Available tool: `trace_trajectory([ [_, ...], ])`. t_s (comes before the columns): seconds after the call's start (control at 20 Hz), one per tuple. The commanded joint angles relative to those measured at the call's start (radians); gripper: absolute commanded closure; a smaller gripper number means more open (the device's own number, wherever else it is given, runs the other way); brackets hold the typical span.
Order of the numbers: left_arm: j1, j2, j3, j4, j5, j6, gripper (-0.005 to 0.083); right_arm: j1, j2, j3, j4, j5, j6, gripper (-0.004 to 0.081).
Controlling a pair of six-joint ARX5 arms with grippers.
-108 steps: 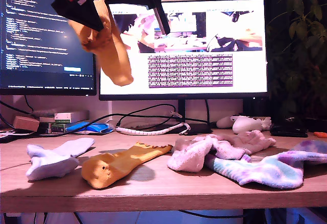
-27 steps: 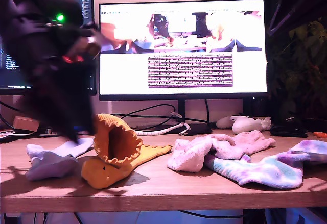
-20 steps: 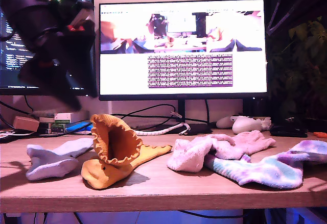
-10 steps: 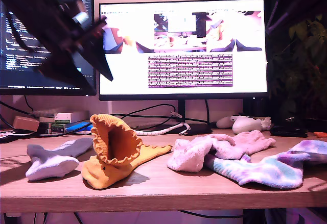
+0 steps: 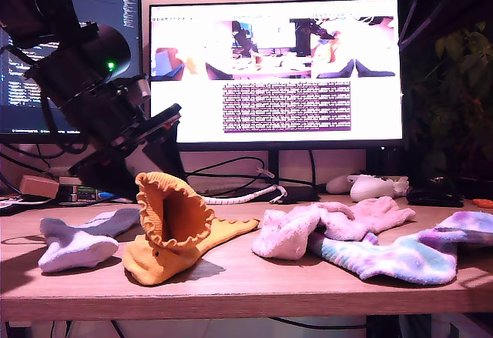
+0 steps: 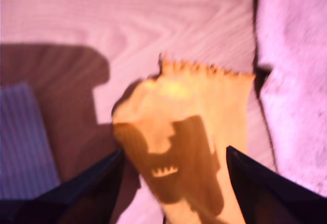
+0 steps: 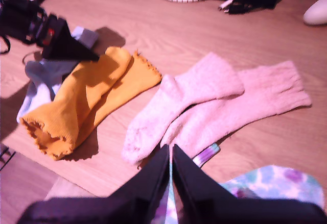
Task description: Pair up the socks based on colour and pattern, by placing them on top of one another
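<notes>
Socks status: our two mustard-orange ribbed socks with frilly cuffs [image 5: 173, 230] lie stacked on the wooden desk [image 5: 254, 288], the upper one's cuff standing open toward the exterior camera. My first gripper [image 6: 171, 183] hangs above and just behind that stack, jaws spread wide and empty, the orange pair below and between the fingers [image 6: 87, 188] in the first wrist view. Not touching it as far as we can tell. Pale lavender-white sock [image 5: 81, 238] lies just beside the orange pair, toward the exterior view's left. Two fluffy pale pink socks [image 7: 214, 104] lie overlapped on the pair's other side. Pastel blue-purple tie-dye sock [image 5: 400, 257] lies against the pink ones at the exterior view's right. My second gripper [image 7: 170, 155] sits with its jaws closed together, holding nothing, over the near edge of the pink socks and the tie-dye.
</notes>
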Motion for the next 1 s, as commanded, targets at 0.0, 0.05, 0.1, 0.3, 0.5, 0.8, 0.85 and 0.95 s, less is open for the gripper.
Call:
trace_trajectory([
  [0.0, -0.009, 0.043, 0.006, 0.023, 0.006, 0.0, 0.0211, -0.002, 0.017, 0.0, 0.016, -0.002, 0.003, 0.0781],
  [0.05, -0.009, 0.048, 0.006, 0.025, 0.005, -0.003, 0.0219, -0.002, 0.024, 0.0, 0.024, -0.002, 0.004, 0.0781],
  [0.1, -0.009, 0.06, 0.007, 0.025, 0.006, -0.008, 0.0225, -0.002, 0.027, 0.0, 0.028, -0.002, 0.011, 0.0781],
  [0.3, -0.01, 0.084, 0.008, 0.052, -0.015, -0.008, 0.0226, -0.002, 0.031, 0.0, 0.038, -0.003, 0.025, 0.0781],
  [0.5, -0.014, 0.087, 0.008, 0.072, -0.013, -0.007, 0.0578, -0.002, 0.031, 0.0, 0.038, -0.003, 0.026, 0.0781],
  [0.8, -0.016, 0.084, 0.01, 0.109, 0.115, 0.003, 0.0795, -0.002, 0.031, 0.0, 0.037, -0.002, 0.025, 0.0781],
  [0.85, -0.016, 0.084, 0.013, 0.108, 0.154, 0.019, 0.0794, -0.002, 0.031, 0.0, 0.037, -0.002, 0.025, 0.0781],
  [0.95, -0.019, 0.084, 0.024, 0.109, 0.236, 0.057, 0.0795, -0.002, 0.031, 0.0, 0.037, -0.003, 0.025, 0.0781],
])
